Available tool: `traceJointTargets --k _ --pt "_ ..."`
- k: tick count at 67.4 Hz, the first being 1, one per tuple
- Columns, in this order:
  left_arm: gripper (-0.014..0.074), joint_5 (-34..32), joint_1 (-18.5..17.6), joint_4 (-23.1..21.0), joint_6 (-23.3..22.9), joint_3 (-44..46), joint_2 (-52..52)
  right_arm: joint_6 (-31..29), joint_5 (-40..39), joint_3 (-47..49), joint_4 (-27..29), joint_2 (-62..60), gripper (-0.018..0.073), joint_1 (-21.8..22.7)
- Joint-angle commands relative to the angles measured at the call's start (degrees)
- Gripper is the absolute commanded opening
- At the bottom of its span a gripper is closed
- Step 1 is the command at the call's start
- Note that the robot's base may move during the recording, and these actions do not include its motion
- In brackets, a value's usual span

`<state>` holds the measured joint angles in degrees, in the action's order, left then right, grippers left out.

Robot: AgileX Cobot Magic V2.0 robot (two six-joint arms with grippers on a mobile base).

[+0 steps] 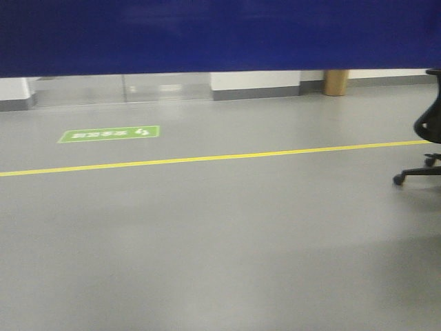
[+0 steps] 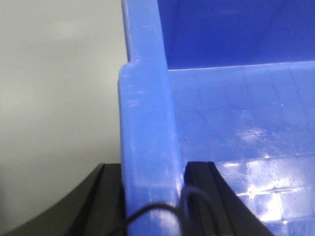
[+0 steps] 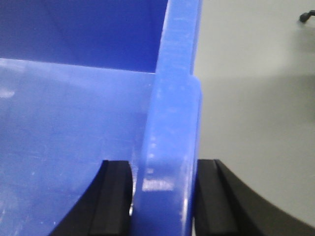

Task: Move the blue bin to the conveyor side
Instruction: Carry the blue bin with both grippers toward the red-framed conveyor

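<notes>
Left end effector (image 2: 151, 196) and right end effector (image 3: 165, 194) each clamp a wall of the blue bin (image 2: 236, 123)

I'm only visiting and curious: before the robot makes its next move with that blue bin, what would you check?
1. left gripper clamped on a bin wall: ok, a finger sits on each side.
2. right gripper clamped on the other wall: ok.
3. bin held above the floor: ok, apparently; the front view sees floor beneath it.
4. chair out of the way: cannot tell; it stands at the right edge.
5. conveyor located: cannot tell, no view shows it.
</notes>
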<state>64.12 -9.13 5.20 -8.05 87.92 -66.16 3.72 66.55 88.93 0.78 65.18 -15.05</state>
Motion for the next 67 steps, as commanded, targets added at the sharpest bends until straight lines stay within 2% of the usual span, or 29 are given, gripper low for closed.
traceJointTargets --k 1,67 --pt "-0.0011 -5.44 -0.28 0.47 0.78 1.07 1.15 -1.64 -5.75 0.64 -1.2 -1.34 -0.0076 0.09" --pt "-0.0011 -5.44 -0.28 0.57 0.78 1.07 1.15 -1.64 -5.75 0.64 -1.2 -1.34 -0.0076 0.09"
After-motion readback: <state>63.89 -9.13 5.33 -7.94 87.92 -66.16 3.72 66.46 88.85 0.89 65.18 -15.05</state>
